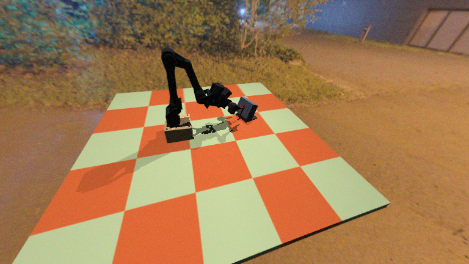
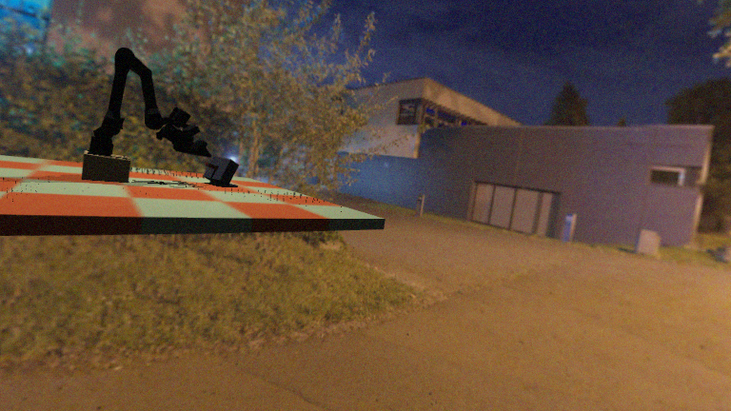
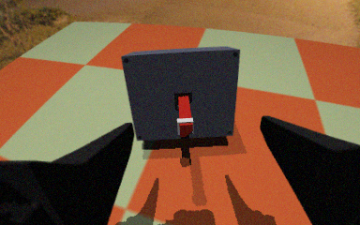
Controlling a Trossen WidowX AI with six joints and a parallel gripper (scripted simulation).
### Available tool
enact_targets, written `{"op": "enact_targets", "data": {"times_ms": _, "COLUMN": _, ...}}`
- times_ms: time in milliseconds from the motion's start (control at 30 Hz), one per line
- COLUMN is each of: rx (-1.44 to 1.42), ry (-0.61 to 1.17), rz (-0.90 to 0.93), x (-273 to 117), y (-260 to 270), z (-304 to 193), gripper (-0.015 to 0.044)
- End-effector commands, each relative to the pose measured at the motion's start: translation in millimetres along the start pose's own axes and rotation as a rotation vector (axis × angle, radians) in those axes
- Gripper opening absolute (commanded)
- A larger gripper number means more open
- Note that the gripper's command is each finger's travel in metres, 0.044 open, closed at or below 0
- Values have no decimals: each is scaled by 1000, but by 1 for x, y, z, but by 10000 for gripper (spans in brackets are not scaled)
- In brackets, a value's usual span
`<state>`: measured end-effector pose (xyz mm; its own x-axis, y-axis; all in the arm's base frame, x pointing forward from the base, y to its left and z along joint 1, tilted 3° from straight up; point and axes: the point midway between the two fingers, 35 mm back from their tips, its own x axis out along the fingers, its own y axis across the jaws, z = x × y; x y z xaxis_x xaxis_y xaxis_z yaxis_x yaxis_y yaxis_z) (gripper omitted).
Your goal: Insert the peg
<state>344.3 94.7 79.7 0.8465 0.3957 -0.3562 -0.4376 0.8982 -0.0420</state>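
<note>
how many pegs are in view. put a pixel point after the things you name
1: the red peg [image 3: 185, 109] sticks out of the hole in the sloped panel [image 1: 249, 107] [image 2: 224, 170] [image 3: 150, 89]. Another could be hidden behind the panel.

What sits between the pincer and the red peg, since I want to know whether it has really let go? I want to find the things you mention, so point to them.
Just open air: in the wrist view, the open pincer [image 3: 197, 125] has nothing between it and the peg [image 3: 185, 110].
</note>
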Motion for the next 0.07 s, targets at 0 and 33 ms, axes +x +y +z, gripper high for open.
{"op": "enact_targets", "data": {"times_ms": 0, "rx": -2, "ry": 6, "rz": 4, "x": -5, "y": 1, "z": -2, "gripper": 440}}
{"op": "enact_targets", "data": {"times_ms": 33, "rx": -2, "ry": 6, "rz": 4, "x": -6, "y": 1, "z": -2, "gripper": 440}}
